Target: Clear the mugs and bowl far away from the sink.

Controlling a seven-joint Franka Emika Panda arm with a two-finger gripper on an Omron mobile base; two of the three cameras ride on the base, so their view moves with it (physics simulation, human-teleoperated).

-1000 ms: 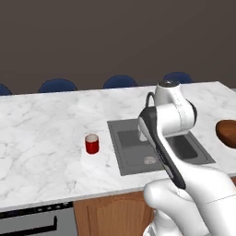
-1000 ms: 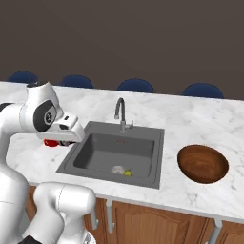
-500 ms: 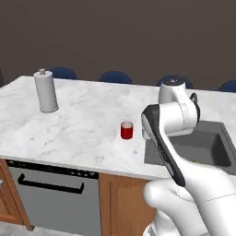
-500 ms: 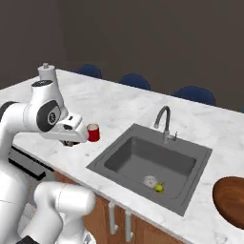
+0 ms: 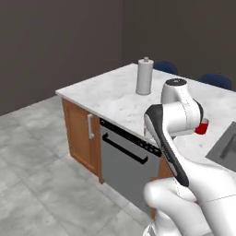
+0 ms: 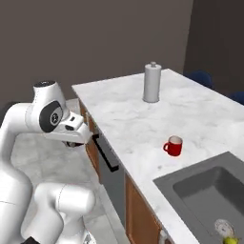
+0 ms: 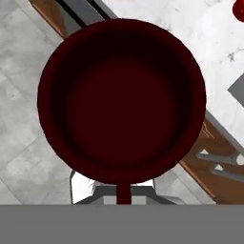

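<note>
The dark maroon mug (image 7: 121,100) sits right in front of the hand camera, mouth toward it, and my gripper (image 7: 123,193) is shut on its handle side. In the right base view my gripper (image 6: 72,141) hangs off the counter's left edge, above the floor, with the mug's dark edge under it. On the marble counter stands the bright red mug (image 6: 173,146) (image 5: 201,126), left of the sink (image 6: 209,188) (image 5: 227,145). The red mug's rim (image 7: 239,9) peeks in at the hand view's top right corner. The bowl is out of view.
A tall grey canister (image 6: 152,82) (image 5: 144,76) stands near the counter's far end. A dishwasher front (image 5: 123,156) and wooden cabinets (image 5: 82,131) face the grey tiled floor (image 5: 41,175). Blue chairs (image 5: 165,67) line the far side. Small items (image 6: 224,229) lie in the sink.
The whole picture has swung: the base has turned left, so counter and sink slid right. The maroon mug stays in my shut gripper, now off the counter edge. The red mug has not moved.
</note>
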